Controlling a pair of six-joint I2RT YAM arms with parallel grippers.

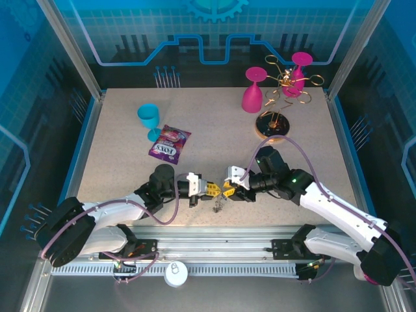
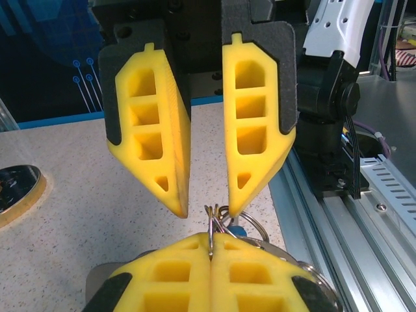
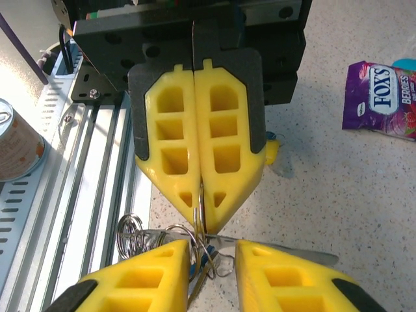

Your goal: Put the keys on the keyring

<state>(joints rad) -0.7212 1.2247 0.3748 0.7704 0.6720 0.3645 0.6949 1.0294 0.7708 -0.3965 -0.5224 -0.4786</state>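
Two grippers are set nose to nose just on the near side of the candy bag (image 1: 169, 144), pretty clearly so the keyring (image 2: 214, 221) can be worked between them. The ring is held edge-on and roughly upright by the left gripper (image 3: 200, 221), whose pads are pressed together on the wire with no gap to be seen. Held like that, the loop is presented to the other arm, probably so that a key can be threaded on or the wire pried apart.

The right gripper (image 3: 213, 252) is partly open, with one finger set on either side of the ring and nothing pinched. Whether the wire is brushed by a fingertip can't be told.

The keys (image 3: 286, 249) seem to be bunched with the ring right under the pinch, nearer than the bag. A metal blade is seen poking out sideways among a few smaller rings. How many are actually threaded on can't be made out.
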